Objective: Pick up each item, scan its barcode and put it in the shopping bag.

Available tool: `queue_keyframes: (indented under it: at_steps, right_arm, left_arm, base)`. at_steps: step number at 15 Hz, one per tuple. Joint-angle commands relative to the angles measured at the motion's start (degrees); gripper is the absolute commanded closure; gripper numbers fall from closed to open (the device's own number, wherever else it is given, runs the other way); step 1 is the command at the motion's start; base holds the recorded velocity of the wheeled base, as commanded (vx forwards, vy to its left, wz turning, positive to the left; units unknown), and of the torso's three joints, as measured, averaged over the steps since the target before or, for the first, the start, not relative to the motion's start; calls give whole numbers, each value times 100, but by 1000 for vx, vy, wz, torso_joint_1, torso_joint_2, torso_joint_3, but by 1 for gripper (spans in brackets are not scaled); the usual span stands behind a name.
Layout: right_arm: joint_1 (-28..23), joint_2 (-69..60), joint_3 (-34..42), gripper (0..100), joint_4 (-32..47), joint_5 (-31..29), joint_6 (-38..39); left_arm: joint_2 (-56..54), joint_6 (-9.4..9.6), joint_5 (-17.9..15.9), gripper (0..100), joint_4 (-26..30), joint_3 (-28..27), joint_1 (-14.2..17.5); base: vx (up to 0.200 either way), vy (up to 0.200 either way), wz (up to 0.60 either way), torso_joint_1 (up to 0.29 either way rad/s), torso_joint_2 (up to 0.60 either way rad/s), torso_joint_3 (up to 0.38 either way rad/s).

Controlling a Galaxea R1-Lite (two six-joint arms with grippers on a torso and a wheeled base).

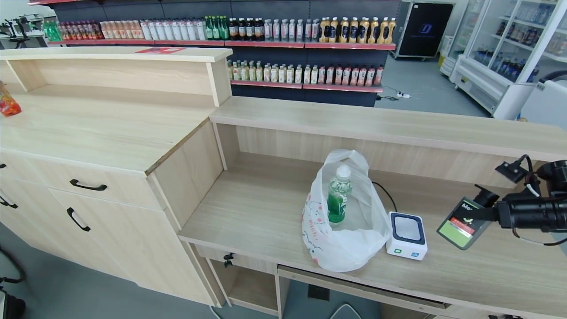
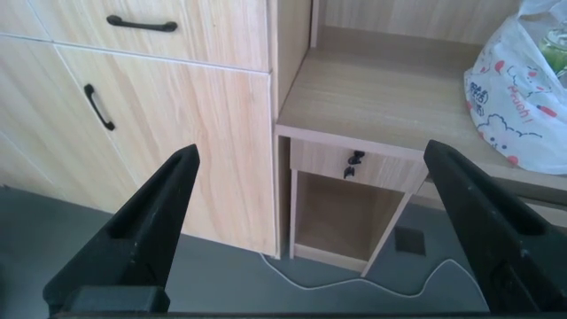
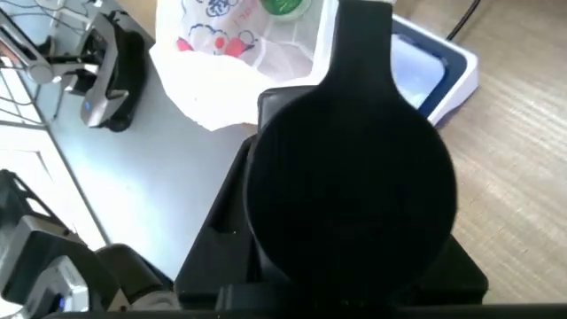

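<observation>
My right gripper (image 1: 483, 207) grips packet (image 1: 461, 223), green label up, near scanner (image 1: 406, 235) but apart | right wrist: dark bulk up close covers part of scanner | bag (image 1: 345, 241) beside scanner, bottle (image 1: 339, 199) upright inside | my left gripper (image 2: 310, 151) wide, low before counter (image 2: 372, 89)

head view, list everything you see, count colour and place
shopping bag: one, white with red print, open on the low counter
bottle: one, green with white cap, upright inside the shopping bag
scanner: one, white with dark top, on the low counter beside the shopping bag
packet: one, dark with green and red, held above the low counter
snack bag: one, orange-red, upper counter, far left
shelf bottles: many, mixed colours, two rows behind
left gripper: none, out of view
right gripper: one, black, shut on the packet
</observation>
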Motion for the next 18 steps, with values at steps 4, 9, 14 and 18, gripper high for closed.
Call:
queue_keyframes:
  at_steps: [4,9,14,18]
  right_arm:
    - [299,706,-870,100,-137,55,1]
    - [713,979,-1125,100,-128,116,-34]
    - [792,1163,-1143,100,-137,-7,-113]
    - [862,1251,-1187,100,-190,-121,-228]
  left_arm:
    - [-2,2,4,0,-1,0,0]
    - [-2,-6,4,0,-1,0,0]
    - [-2,-6,4,0,-1,0,0]
    - [-2,-6,4,0,7,0,0]
  base:
    - [0,0,0,0,0,0]
    - [0,0,0,0,0,0]
    - [0,0,0,0,0,0]
    - [0,0,0,0,0,0]
